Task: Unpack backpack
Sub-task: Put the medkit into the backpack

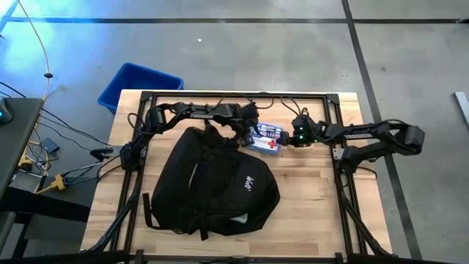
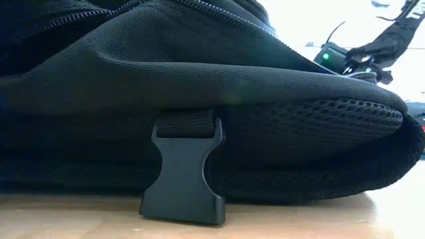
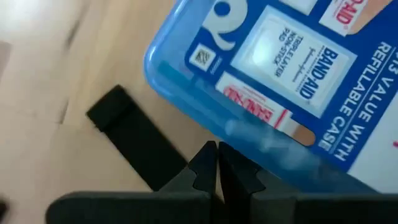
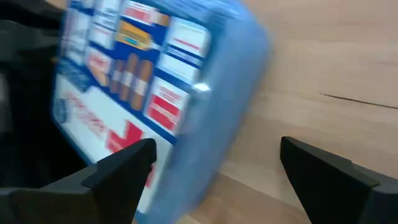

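Observation:
The black backpack [image 1: 212, 183] lies flat on the wooden table [image 1: 315, 213] and fills the low view [image 2: 199, 86]; its strap buckle [image 2: 182, 172] rests on the tabletop. Just beyond its far end lies a blue plastic bandage case [image 1: 265, 138] with a red cross. My left gripper [image 3: 216, 165] is shut, its tips at the case's left edge [image 3: 249, 124], above a black strap [image 3: 134, 134]. My right gripper [image 4: 217, 165] is open at the case's right end [image 4: 205, 112], with one finger in front of the label face and the other over bare wood. My left gripper's shut fingertips [image 3: 205, 163] slant down to the case's side edge [image 3: 261, 140]. I cannot tell whether they touch it. My right gripper's fingers stand either side of the case's end, and no touch shows.
A blue bin [image 1: 139, 84] stands on the floor beyond the table's far left corner. Cables lie along the table's left side [image 1: 110, 154]. Bare wood shows to the right of the backpack [image 1: 315, 191].

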